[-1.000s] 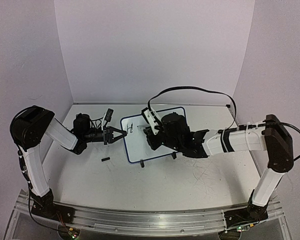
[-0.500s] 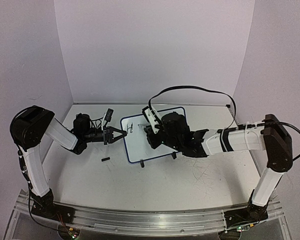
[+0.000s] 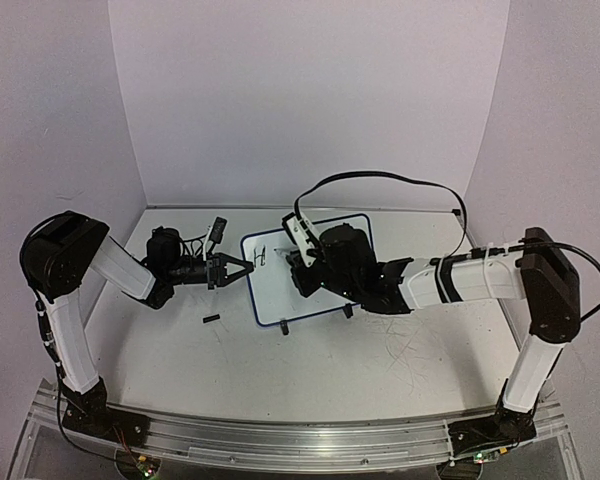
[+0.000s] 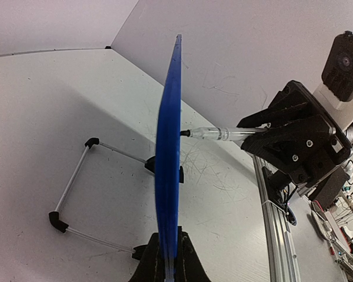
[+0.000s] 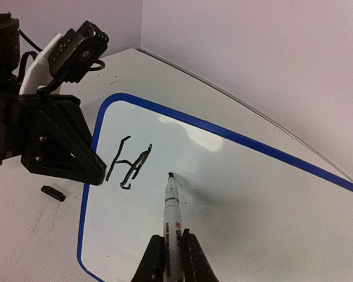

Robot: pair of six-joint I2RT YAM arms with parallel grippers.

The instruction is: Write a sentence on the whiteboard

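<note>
The whiteboard (image 3: 280,285), white with a blue rim, stands tilted on its wire stand at the table's middle. A black "H" (image 5: 128,163) is written near its upper left corner. My left gripper (image 3: 242,270) is shut on the board's left edge; the left wrist view shows the blue rim (image 4: 168,141) edge-on between the jaws. My right gripper (image 5: 172,249) is shut on a white marker (image 5: 172,214), uncapped. Its black tip (image 5: 170,175) is at the board face, just right of the "H". The marker also shows in the left wrist view (image 4: 220,134).
A small black marker cap (image 3: 211,320) lies on the table left of the board, seen also in the right wrist view (image 5: 53,193). The wire stand (image 4: 76,194) extends behind the board. White walls close the back and sides.
The right arm has shifted slightly; the marker stays near the "H". The left gripper and the board have not moved.
</note>
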